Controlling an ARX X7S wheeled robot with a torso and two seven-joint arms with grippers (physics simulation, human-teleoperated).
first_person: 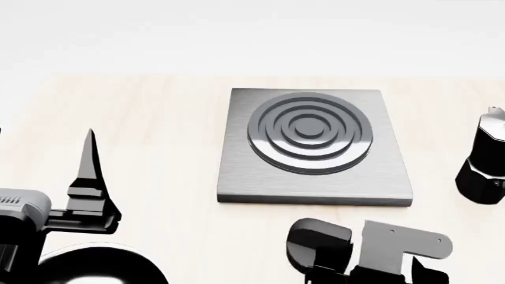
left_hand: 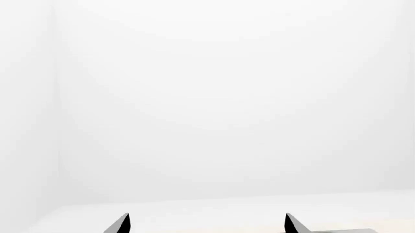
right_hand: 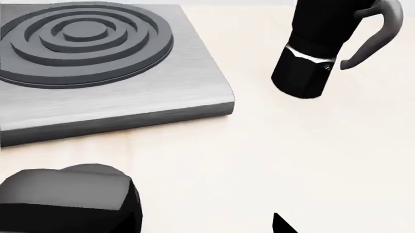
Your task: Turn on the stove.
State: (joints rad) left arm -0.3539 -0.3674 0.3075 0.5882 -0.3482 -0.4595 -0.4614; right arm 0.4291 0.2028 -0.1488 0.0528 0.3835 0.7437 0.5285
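Observation:
The stove (first_person: 316, 177) is a square brushed-grey plate with a dark ringed burner (first_person: 309, 133), lying mid-table. Its near corner also fills the right wrist view, stove (right_hand: 129, 111). A black rounded knob (first_person: 314, 242) sits just in front of the plate's near edge, and shows again as the knob (right_hand: 65, 199). My right gripper (right_hand: 201, 226) hovers low beside the knob, open, with both fingertips (right_hand: 282, 224) showing and bare table between the jaws. My left gripper (left_hand: 207, 224) is open and empty, facing a white wall; one of its fingers (first_person: 89, 171) points up at the table's left.
A black moka pot (first_person: 483, 163) stands right of the stove, and appears as the moka pot (right_hand: 318, 53) close to the plate's corner. A glossy black round shape (first_person: 99, 266) is cut off at the lower left. The light wooden table (first_person: 158, 118) ends at a white wall behind.

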